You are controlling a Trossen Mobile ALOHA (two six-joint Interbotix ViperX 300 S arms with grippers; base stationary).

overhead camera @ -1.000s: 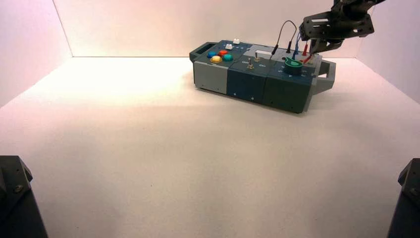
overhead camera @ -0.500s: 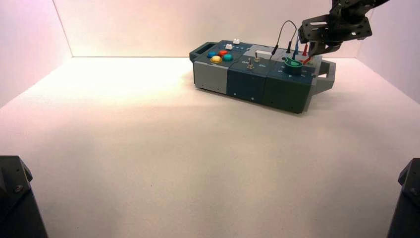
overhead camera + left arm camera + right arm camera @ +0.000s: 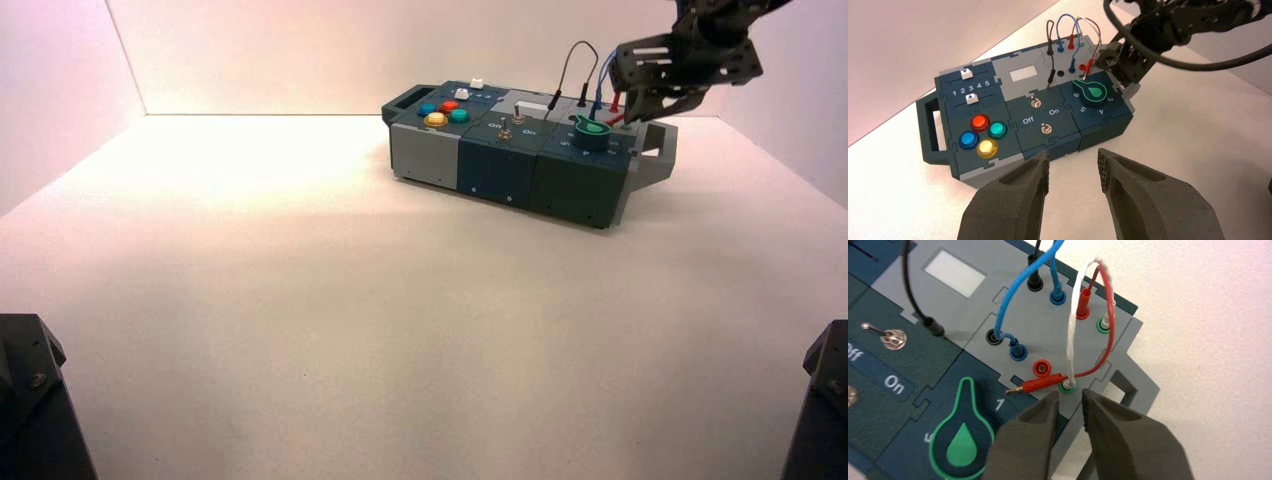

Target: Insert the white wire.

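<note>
The white wire (image 3: 1071, 330) makes a loop over the grey panel (image 3: 965, 325) at the right end of the box (image 3: 520, 155). One end is in the green-ringed socket (image 3: 1067, 388) near the knob (image 3: 962, 445), and the other end is in the green-ringed socket (image 3: 1103, 326) at the far side of the panel.

The right gripper (image 3: 1069, 401) is just beside the nearer plug of this wire. Its two fingers are spread, with a moderate gap between them, and they pinch nothing. The right arm (image 3: 712, 25) reaches in from the right, above the right end of the box, and the gripper is low over the panel.

The red wire (image 3: 1110, 315) has one plug in a far red socket; its other plug lies sideways beside the near white plug, with the metal tip bare. The blue wire (image 3: 1020, 277) is plugged at both ends. The black wire (image 3: 908, 280) has one plug in its socket, and the other lies at the panel's edge.

The left gripper (image 3: 1074, 154) waits in front of the box, its fingers apart.
</note>
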